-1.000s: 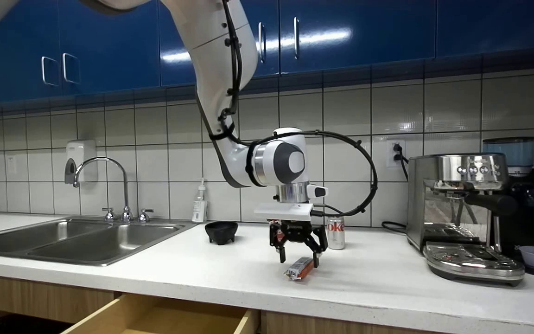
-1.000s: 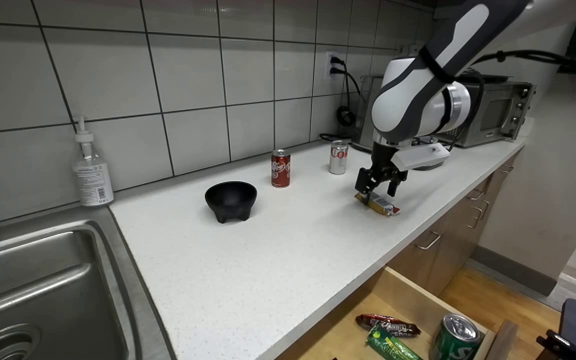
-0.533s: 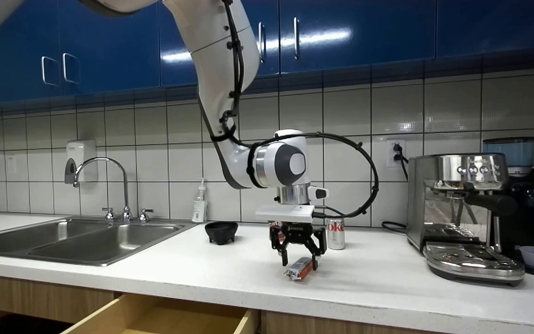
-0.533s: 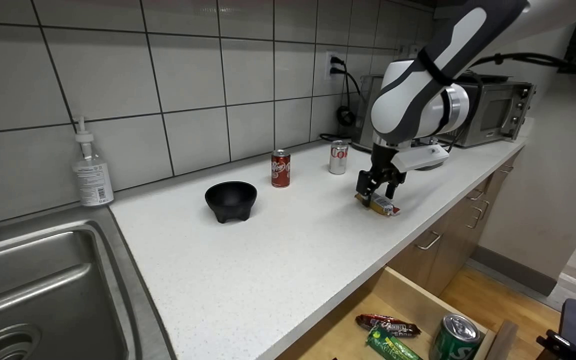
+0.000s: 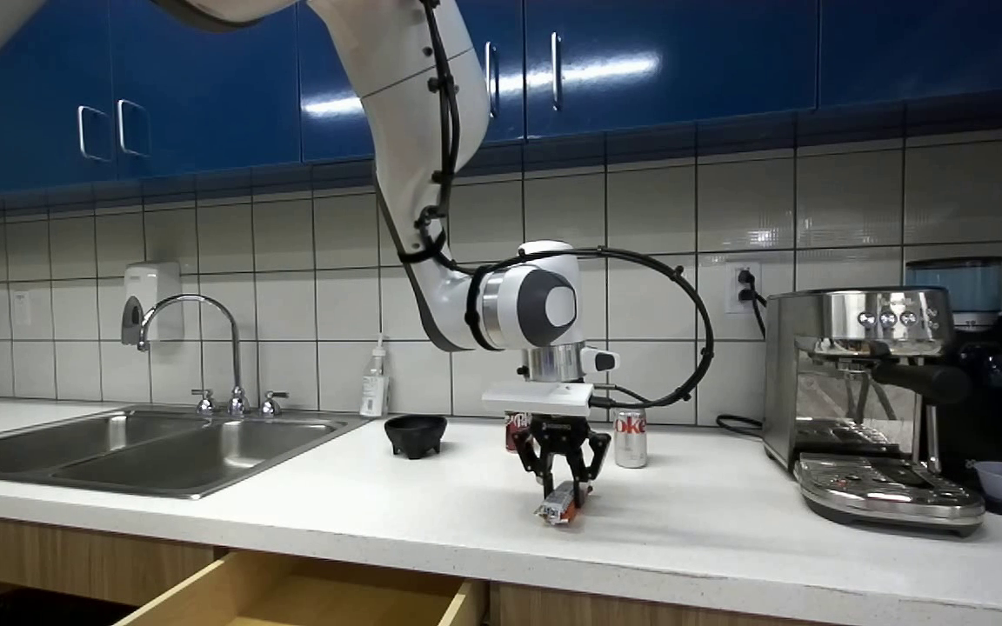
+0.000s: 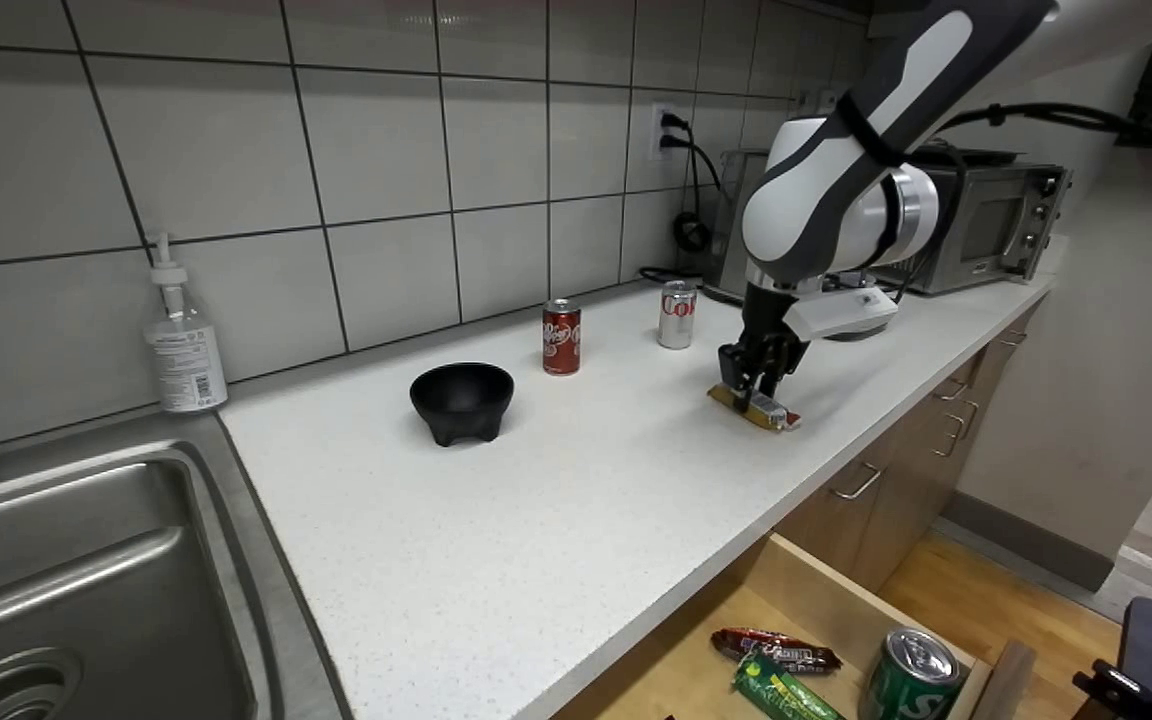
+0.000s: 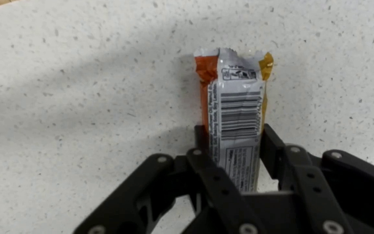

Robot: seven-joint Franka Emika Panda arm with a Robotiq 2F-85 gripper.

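A wrapped snack bar (image 7: 239, 107), silver-white with a barcode on top and orange and yellow sides, lies flat on the white counter. My gripper (image 7: 234, 133) points down over it, one black finger against the orange side and the other against the yellow side. It is shut on the bar's middle stretch; the bar's near end is hidden under the gripper in the wrist view. In both exterior views the fingertips reach down on either side of the bar (image 5: 558, 508), close to the counter.
Behind the gripper stand a silver can (image 6: 676, 316) and a red can (image 6: 562, 340). A black bowl (image 6: 462, 395) sits toward the sink (image 5: 153, 443). An espresso machine (image 5: 866, 348) is on the opposite side. Below the counter edge, a drawer (image 6: 836, 585) is pulled out, holding wrapped bars and a green can.
The fingers have come together from wide apart onto the bar's sides. The gripper dipped slightly, then stayed nearly in place; the bar shifted a little.
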